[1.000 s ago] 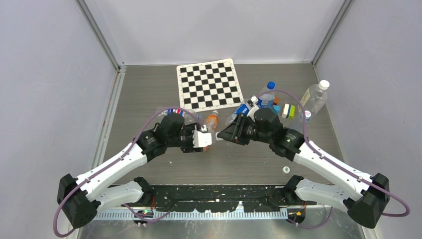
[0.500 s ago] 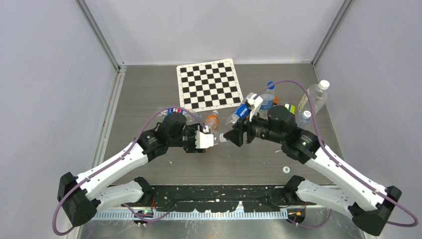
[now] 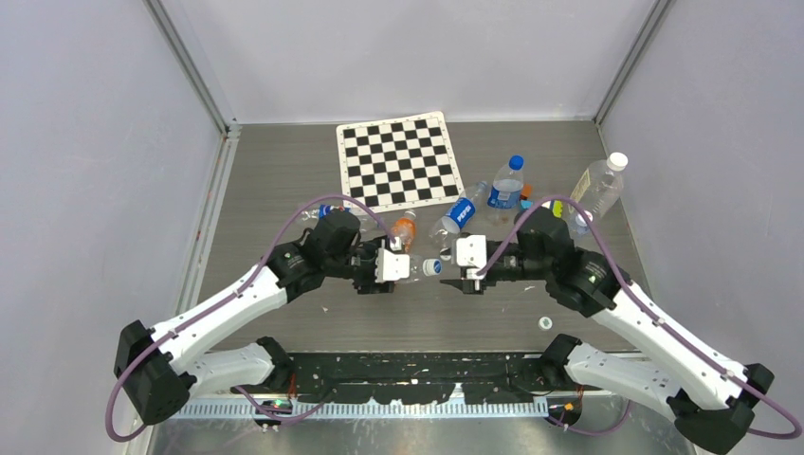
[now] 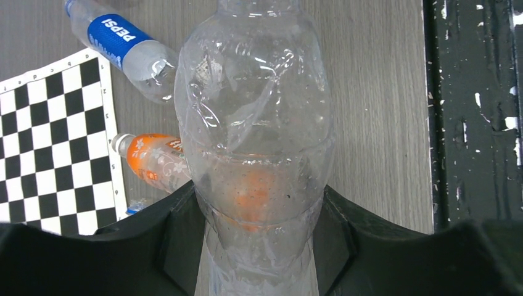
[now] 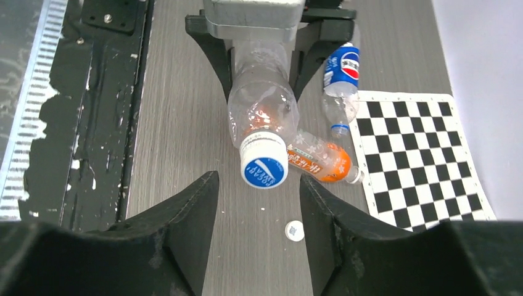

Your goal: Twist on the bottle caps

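Cap on a bottle's mouth, held out between two arms.
Blue-topped, white-rimmed cap (image 5: 263, 165) with white lettering sits on the mouth of a crumpled clear bottle (image 4: 256, 123), which the left jaws clamp around its body, level above the counter (image 5: 179, 123). Facing it, the right jaws stand open either side of the cap, not touching it. One small white cap (image 5: 295, 230) lies loose on the counter nearby.

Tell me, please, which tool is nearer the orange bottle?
Left. The left tool, holding a clear bottle, is beside the orange bottle; the right tool farther, past the blue cap.
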Robot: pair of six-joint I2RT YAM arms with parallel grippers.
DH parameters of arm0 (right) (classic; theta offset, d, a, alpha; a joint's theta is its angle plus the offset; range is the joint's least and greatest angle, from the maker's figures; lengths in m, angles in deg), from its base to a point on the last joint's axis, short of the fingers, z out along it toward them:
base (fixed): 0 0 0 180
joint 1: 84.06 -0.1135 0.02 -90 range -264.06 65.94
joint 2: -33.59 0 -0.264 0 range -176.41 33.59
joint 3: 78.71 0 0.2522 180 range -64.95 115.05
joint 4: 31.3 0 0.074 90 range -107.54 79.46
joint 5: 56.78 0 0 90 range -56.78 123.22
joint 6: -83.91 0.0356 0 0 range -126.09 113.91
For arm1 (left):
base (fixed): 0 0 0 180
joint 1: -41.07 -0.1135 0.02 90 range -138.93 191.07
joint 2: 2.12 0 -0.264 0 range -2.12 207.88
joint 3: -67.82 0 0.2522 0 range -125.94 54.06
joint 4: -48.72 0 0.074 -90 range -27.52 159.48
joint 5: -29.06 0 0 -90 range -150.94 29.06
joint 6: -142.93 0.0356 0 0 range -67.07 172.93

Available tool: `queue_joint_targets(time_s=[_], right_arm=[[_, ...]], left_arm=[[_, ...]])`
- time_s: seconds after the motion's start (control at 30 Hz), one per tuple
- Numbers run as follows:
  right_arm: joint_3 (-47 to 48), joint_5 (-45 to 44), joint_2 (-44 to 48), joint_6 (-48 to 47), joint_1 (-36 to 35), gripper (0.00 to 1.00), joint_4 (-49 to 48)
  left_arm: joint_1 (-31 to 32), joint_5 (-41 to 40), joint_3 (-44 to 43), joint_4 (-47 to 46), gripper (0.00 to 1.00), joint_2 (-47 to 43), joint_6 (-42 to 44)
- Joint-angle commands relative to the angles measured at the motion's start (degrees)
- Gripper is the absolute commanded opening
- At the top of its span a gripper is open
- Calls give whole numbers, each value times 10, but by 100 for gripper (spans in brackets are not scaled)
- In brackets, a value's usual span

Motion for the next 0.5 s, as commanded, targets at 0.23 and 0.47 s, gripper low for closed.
queue_joint_targets(time_s=[0.23, 0.47], right_arm=[[56, 46, -48, -105, -5, 53, 38], [52, 36, -63, -123, -16, 49, 38]], left_arm=[[-2, 33, -28, 6, 13, 0, -6], [-2, 42, -31, 9, 13, 2, -8]])
